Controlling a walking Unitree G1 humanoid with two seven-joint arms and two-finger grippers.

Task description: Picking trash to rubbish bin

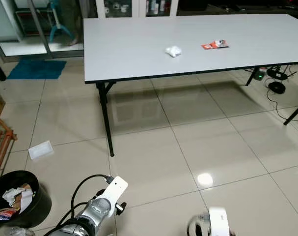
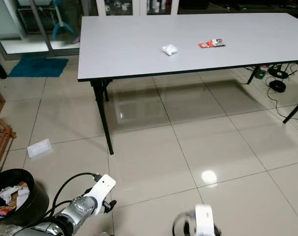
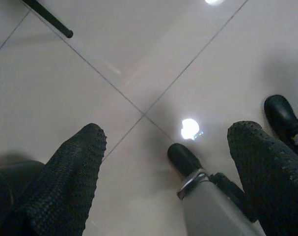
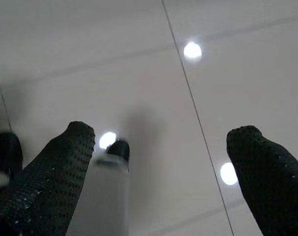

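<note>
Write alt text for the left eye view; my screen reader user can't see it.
A long white table on a tiled floor holds a crumpled white tissue and a red wrapper. A black rubbish bin with trash sits at lower left, with a white paper on the floor nearby.

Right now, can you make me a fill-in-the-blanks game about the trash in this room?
1. The crumpled white paper and the red wrapper lie on the ____.
2. The flat white piece of trash lies on the ____.
3. The black rubbish bin stands at the robot's ____ side.
4. The left pincer and the right pincer are both ____, holding nothing.

Missing words: table; floor; left; open
</note>
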